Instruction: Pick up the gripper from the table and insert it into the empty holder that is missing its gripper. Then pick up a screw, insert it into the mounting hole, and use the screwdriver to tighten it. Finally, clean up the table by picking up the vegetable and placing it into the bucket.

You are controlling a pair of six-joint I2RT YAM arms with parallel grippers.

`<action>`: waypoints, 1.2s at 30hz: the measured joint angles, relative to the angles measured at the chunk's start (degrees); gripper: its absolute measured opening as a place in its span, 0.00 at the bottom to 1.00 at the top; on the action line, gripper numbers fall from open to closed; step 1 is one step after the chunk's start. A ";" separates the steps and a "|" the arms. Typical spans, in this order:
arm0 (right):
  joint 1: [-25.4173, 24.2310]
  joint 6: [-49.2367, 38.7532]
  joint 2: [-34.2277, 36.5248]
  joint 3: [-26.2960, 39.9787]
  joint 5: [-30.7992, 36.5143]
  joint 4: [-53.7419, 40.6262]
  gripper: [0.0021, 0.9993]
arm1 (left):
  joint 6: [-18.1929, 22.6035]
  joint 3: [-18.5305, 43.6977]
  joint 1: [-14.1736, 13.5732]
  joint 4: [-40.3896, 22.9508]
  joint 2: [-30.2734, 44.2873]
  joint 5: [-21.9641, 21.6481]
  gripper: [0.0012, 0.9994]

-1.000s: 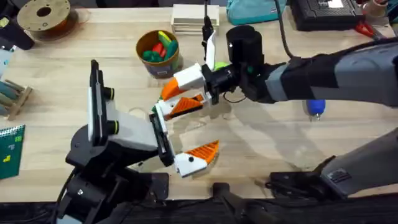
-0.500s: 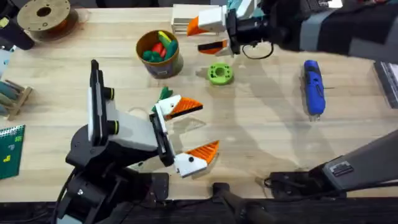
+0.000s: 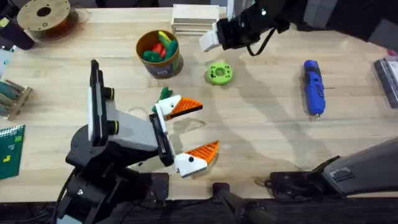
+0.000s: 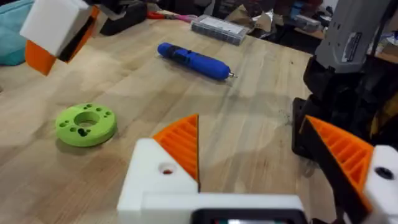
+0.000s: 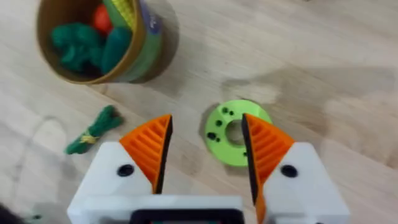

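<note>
Overhead: right hand (image 3: 214, 38) raised, spread, empty, near green perforated disc (image 3: 219, 74); left hand (image 3: 186, 134) spread, empty; small dark green toy vegetable (image 5: 93, 130) on table (image 3: 261, 130).

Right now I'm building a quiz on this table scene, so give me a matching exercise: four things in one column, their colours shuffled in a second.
Things:
1. screwdriver
2. disc with holes
3. vegetable
4. bucket

Colours:
A. bright green
B. brown-orange wall
C. blue
D. dark green

Pairs: 1-C, 2-A, 3-D, 4-B
</note>
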 joint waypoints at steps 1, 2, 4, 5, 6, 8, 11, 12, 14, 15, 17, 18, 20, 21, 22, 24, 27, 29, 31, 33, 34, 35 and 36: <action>0.32 -0.66 0.28 0.00 0.71 -0.08 0.64 | -0.02 0.00 0.00 0.00 -0.02 0.00 0.99; 0.71 -1.15 0.69 0.00 1.34 -0.12 0.64 | 0.00 0.00 0.00 0.00 0.00 0.00 0.99; 1.68 -2.31 1.88 0.00 2.23 -0.19 0.65 | -0.01 0.00 0.00 0.00 -0.01 0.00 0.99; 2.22 -2.97 2.65 0.00 2.64 -0.27 0.64 | -0.02 0.00 0.00 0.00 0.00 0.00 0.99; 2.79 -3.61 3.48 0.00 3.20 -0.48 0.64 | 0.00 0.00 0.00 0.00 0.00 0.00 0.99; 4.88 -5.13 6.28 0.00 5.96 -2.66 0.64 | -0.02 0.00 0.00 0.00 0.00 0.00 0.99; 6.13 -5.63 7.54 0.00 7.75 -4.09 0.59 | -0.01 0.00 0.00 0.00 -0.01 0.00 0.99; 6.53 -5.68 7.87 0.00 8.40 -4.19 0.58 | -0.02 0.00 0.00 0.00 0.00 0.00 0.99; 7.10 -5.95 8.29 0.00 9.37 -4.03 0.54 | 0.00 0.00 0.00 0.00 0.00 0.00 0.99; 7.26 -6.07 8.43 0.00 9.68 -3.76 0.51 | 0.00 0.00 0.00 0.00 0.00 0.00 0.99; 7.39 -6.26 8.55 0.00 10.26 -3.54 0.46 | 0.00 0.00 0.00 0.00 0.00 0.00 0.99; 7.39 -6.28 8.57 0.00 10.48 -3.56 0.45 | -0.02 0.00 0.00 0.00 0.00 0.00 0.99; 7.39 -6.30 8.68 0.00 10.77 -3.65 0.44 | 0.00 0.00 0.00 0.00 0.00 0.00 0.99; 7.36 -6.30 8.85 0.00 10.82 -3.78 0.43 | 0.00 0.00 0.00 0.00 0.00 0.00 0.99; 7.36 -6.30 9.12 0.00 10.93 -3.86 0.42 | -0.02 0.00 0.00 0.00 -0.01 0.00 0.99; 7.39 -6.30 9.95 0.00 10.96 -3.84 0.42 | -0.02 0.00 0.00 0.00 -0.02 0.00 0.99; 7.39 -6.32 11.62 0.00 10.97 -3.31 0.41 | 0.00 0.00 0.00 0.00 -0.02 0.00 0.99; 7.39 -6.34 12.36 0.00 11.00 -2.89 0.38 | 0.00 0.00 0.00 0.00 -0.01 0.00 0.99; 7.39 -6.47 12.46 0.00 11.38 -2.79 0.35 | 0.00 0.00 0.00 0.00 -0.01 0.00 0.99; 7.39 -6.45 12.46 0.00 11.62 -2.73 0.30 | -0.02 0.00 0.00 0.00 0.00 0.00 0.99; 7.37 -6.47 12.46 0.00 11.63 -2.71 0.29 | 0.00 0.00 0.00 0.00 -0.02 0.00 0.99; 7.39 -6.47 12.46 0.00 11.75 -2.74 0.26 | -0.02 0.00 0.00 0.00 -0.01 0.00 0.99; 7.39 -6.48 12.42 0.00 11.84 -2.75 0.23 | 0.00 0.00 0.00 0.00 0.00 0.00 0.99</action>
